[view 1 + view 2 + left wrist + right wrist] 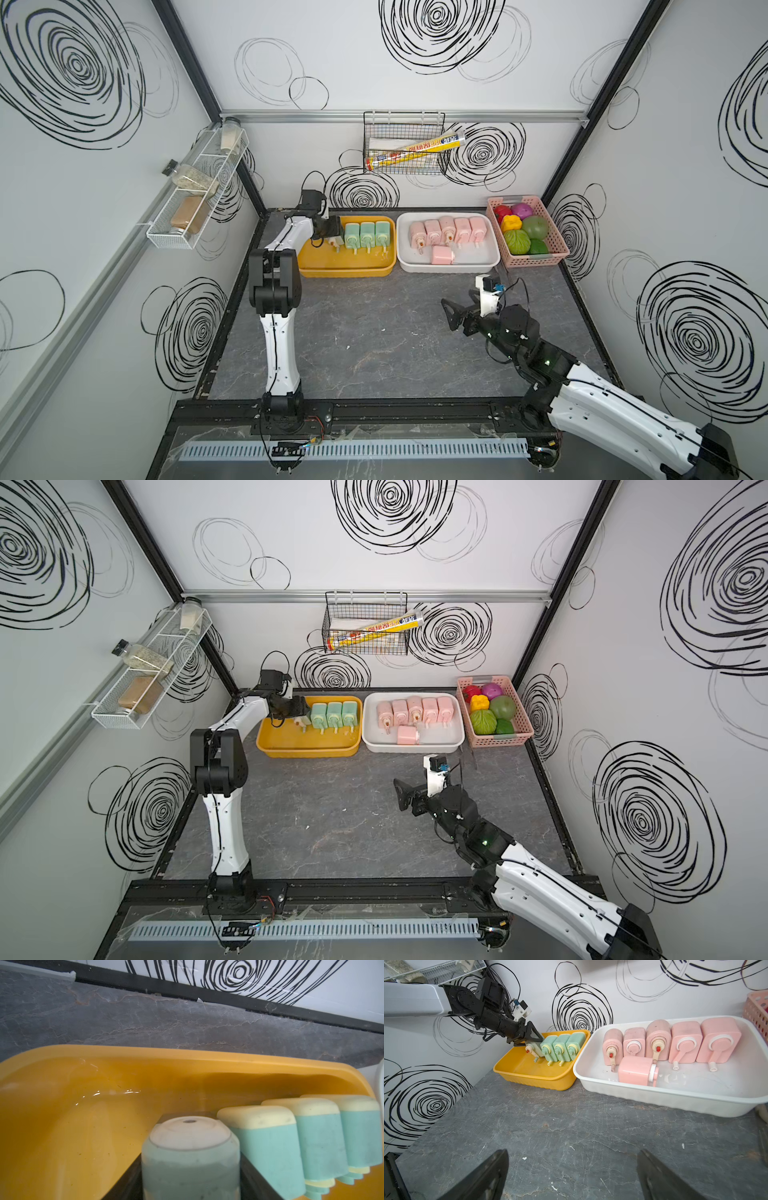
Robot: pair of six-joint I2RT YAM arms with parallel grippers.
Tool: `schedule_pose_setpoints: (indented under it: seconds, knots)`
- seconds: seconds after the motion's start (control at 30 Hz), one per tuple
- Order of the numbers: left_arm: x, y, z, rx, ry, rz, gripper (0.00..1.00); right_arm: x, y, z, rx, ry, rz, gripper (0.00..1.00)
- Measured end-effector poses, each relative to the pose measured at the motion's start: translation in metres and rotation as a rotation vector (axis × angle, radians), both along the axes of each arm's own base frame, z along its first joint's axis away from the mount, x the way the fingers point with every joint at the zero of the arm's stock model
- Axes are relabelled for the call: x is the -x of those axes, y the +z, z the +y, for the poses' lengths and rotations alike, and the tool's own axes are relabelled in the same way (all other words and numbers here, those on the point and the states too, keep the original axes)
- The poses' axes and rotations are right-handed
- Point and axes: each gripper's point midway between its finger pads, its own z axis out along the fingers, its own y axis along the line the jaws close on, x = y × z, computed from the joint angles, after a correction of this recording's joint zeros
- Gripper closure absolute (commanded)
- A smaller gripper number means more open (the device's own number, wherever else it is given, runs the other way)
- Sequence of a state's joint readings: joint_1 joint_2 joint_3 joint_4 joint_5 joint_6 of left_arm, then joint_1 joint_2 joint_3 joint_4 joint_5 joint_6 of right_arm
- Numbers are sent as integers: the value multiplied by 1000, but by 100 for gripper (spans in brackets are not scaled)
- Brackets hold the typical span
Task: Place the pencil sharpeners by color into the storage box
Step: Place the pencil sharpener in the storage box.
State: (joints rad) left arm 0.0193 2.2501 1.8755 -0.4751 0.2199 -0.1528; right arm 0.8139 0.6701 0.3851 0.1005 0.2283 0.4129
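Nearest the lens, slotted grey cable duct point(353, 450) along the near edge, both arm bases just behind it. Beyond that, grey marbled tabletop point(374, 340).

Right hand point(456, 311) low over the right side of the tabletop, near the near rim of the white tray point(449, 266). Fingers point(483, 1176) spread wide apart, holding nothing.

Left hand point(330, 233) inside the far left part of the yellow tray point(345, 272), clamped on a mint green pencil sharpener point(190, 1159). Black fingers point(255, 1184) pressed to both its sides in the left wrist view. Tilted a little, cream face and crank stub toward the near side, close against the left end of a row of three more mint green sharpeners point(367, 235). Cannot tell whether resting on the tray floor or lifted off it.

Just right of the yellow tray, the white tray with six pastel pink sharpeners point(448, 230). Five shoulder to shoulder along its far wall, cranks pointing near. Sixth pink sharpener point(441, 254) on its side just near of that row, cream neck pointing right.

Farther right, in the far right corner, pink slotted basket point(536, 259) full of toy fruits and vegetables point(517, 241).

On the left wall, white wire rack point(166, 241) with three jars. On the back wall, black wire basket point(405, 170) with a long yellow box point(415, 149) slanting across it.
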Motion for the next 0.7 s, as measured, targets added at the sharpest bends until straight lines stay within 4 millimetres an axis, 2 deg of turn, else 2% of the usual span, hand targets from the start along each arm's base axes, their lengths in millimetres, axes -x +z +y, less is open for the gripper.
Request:
schedule_pose_setpoints:
  seconds: [0.2,0.4,0.57,0.7]
  knots:
    - [0,0,0,5,0,-1,98,0,-4,0,2,-1,10,0]
    - [4,-8,0,9,1,16,86,1,-7,0,3,0,16,0]
    - [8,-14,0,8,2,31,68,1,-8,0,4,2,19,0]
    - [7,-14,-2,5,0,29,61,2,-10,0,7,5,23,0]
